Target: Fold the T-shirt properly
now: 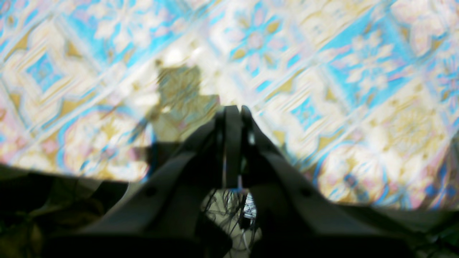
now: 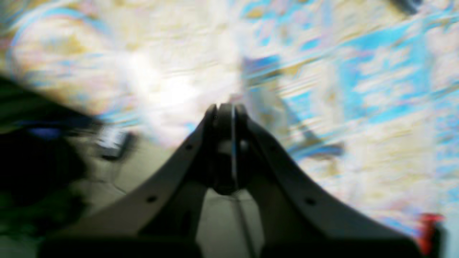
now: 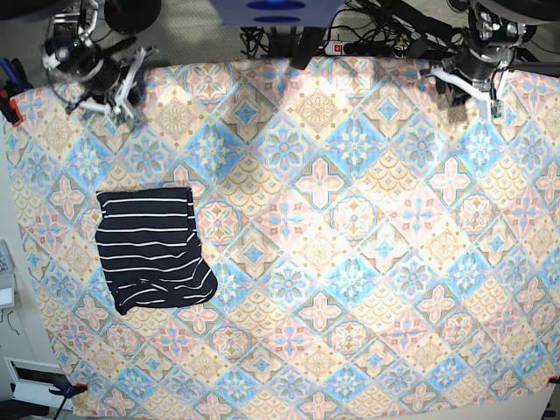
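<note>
Your patterned tablecloth [image 3: 350, 289] spreads across the table, with the T-shirt [image 3: 147, 241] lying on its left side, as the base view shows it. The shirt is a compact, striped bundle, probably set aside there after folding, though its near right corner flares and the near edge is rumpled. Your left claw [image 1: 235, 110], far right, and right claw [image 2: 228, 108], far left, are both closed on nothing, pointing over the cloth, still moving, clear of the shirt.
</note>
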{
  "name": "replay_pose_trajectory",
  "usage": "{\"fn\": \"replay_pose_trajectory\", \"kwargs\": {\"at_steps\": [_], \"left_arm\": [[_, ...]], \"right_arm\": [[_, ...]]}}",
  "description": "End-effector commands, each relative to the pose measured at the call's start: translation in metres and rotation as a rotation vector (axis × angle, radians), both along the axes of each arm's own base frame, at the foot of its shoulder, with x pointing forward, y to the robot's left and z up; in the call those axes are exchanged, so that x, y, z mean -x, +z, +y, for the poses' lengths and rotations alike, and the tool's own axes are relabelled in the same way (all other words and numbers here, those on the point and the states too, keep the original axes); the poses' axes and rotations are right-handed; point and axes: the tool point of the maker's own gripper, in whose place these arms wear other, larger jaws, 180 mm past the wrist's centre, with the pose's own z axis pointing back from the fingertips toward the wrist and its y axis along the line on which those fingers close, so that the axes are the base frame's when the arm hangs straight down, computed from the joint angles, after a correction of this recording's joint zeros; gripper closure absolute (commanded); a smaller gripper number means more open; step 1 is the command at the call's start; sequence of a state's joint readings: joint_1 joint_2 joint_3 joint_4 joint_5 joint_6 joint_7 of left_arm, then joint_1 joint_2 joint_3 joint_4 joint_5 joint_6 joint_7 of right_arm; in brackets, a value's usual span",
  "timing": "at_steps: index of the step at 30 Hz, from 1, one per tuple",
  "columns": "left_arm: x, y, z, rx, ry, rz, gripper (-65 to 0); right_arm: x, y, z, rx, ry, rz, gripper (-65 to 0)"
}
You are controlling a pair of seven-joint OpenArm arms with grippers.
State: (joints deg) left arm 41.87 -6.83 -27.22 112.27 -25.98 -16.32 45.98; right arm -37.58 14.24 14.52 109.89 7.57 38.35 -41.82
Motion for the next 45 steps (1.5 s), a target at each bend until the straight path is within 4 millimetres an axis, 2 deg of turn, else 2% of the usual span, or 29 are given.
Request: {"fn": "replay_pose_trajectory", "kwargs": {"at_steps": [1, 6, 11, 14, 19, 22, 25, 29, 32, 37, 42, 45], "left_arm": [[0.003, 0.007, 0.003, -0.012, -0.002, -0.016, 0.0], [0.033, 0.000, 0.004, -0.015, -0.004, 0.057, 0.0], [0.067, -0.007, 0.002, -0.010, -0.006, 0.146, 0.0], [0.085, -0.011, 0.002, -0.009, -0.006, 0.191, 0.0], [0.133, -0.042, 0.007, 0.017, 0.060, 0.333, 0.0], [0.163, -0.065, 0.016, 0.012, 0.103, 0.402, 0.0], [0.189, -0.094, 0.012, 0.012, 0.086, 0.444, 0.0], [0.221, -0.132, -0.008, 0.063, 0.044, 0.531, 0.0], [0.236, -0.160, -0.022, 0.101, 0.048, 0.573, 0.0], [0.249, -0.197, -0.042, 0.116, 0.016, 0.585, 0.0], [0.243, -0.222, -0.046, 0.098, -0.004, 0.560, 0.0], [0.225, -0.234, -0.052, 0.083, -0.052, 0.531, 0.0]], "right_arm": [[0.005, 0.008, -0.009, -0.007, -0.026, -0.015, -1.1], [0.053, 0.010, -0.030, -0.065, -0.149, 0.067, -1.1], [0.103, 0.001, -0.031, -0.063, -0.167, 0.191, -1.1], [0.129, -0.013, -0.031, -0.080, -0.217, 0.261, -1.1], [0.189, -0.050, -0.043, -0.105, -0.340, 0.437, -1.0], [0.198, -0.068, -0.045, -0.137, -0.398, 0.458, -1.0], [0.210, -0.086, -0.030, -0.192, -0.418, 0.491, -1.0], [0.222, -0.109, -0.017, -0.233, -0.439, 0.549, -1.0], [0.226, -0.132, -0.013, -0.233, -0.444, 0.576, -1.0], [0.235, -0.165, -0.010, -0.266, -0.533, 0.593, -1.0], [0.225, -0.189, 0.000, -0.338, -0.666, 0.567, -1.1], [0.218, -0.197, 0.005, -0.369, -0.728, 0.534, -1.2]]}}
